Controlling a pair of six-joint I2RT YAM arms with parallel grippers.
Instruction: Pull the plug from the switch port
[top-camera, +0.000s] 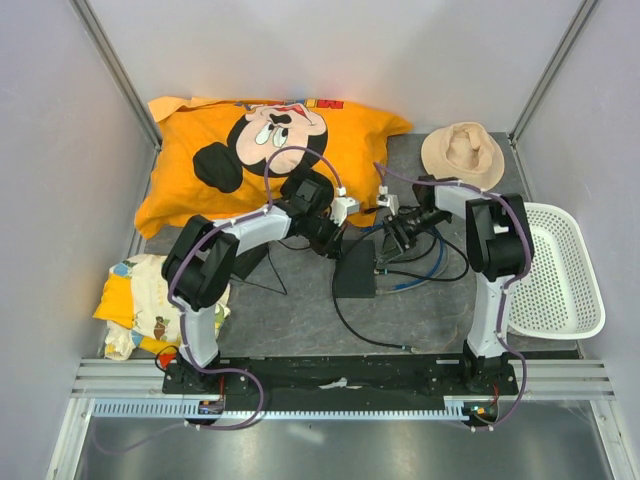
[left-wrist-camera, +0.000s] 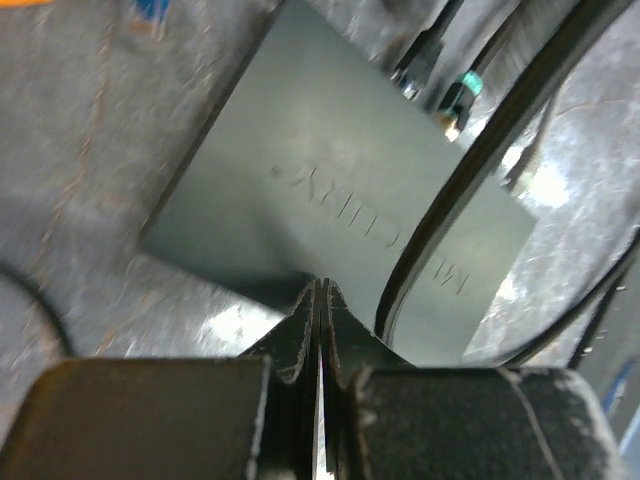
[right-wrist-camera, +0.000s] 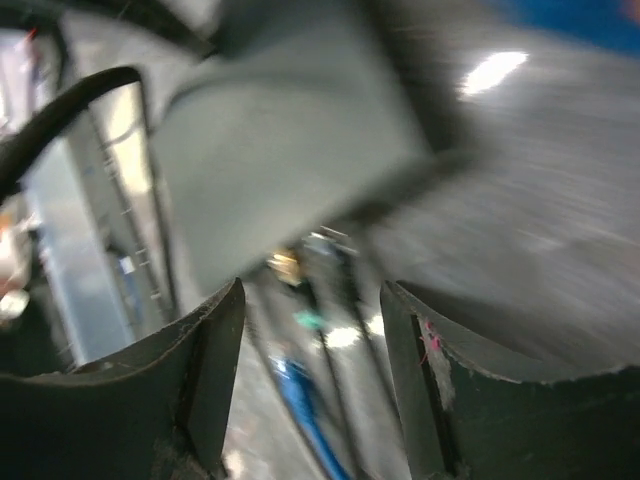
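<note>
Far left of the switch (top-camera: 354, 276), a yellow printed cloth (top-camera: 135, 300) lies bunched at the edge of the worktop (top-camera: 290, 322). Behind the switch and to its left, there's a big orange cushion (top-camera: 195, 185) with a cartoon mouse on it.

Now the left pincer (left-wrist-camera: 318, 300): clamped tight, pads pressed flat together, nothing between them. Its tips hang right at the switch's near edge in the wrist view.

And the switch itself lies flat at mid-worktop between the two arms, matte black, with raised lettering across its top. At its far edge in the left wrist view sit a dark plug (left-wrist-camera: 422, 62) and, beside it, a teal-collared plug (left-wrist-camera: 458, 98). A black cable (left-wrist-camera: 470, 170) arcs over the right part of the switch's lid.

Moving right, the right pincer (right-wrist-camera: 312, 340) is just right of the switch with its fingers (right-wrist-camera: 215, 340) standing apart and nothing held. That view is blurred: the switch is a grey slab beyond the tips, and a blue cable (right-wrist-camera: 300, 400) runs below.

Behind the switch to the right rests a beige hat (top-camera: 462, 152). Far right of it, there's a white perforated basket (top-camera: 565, 270).
</note>
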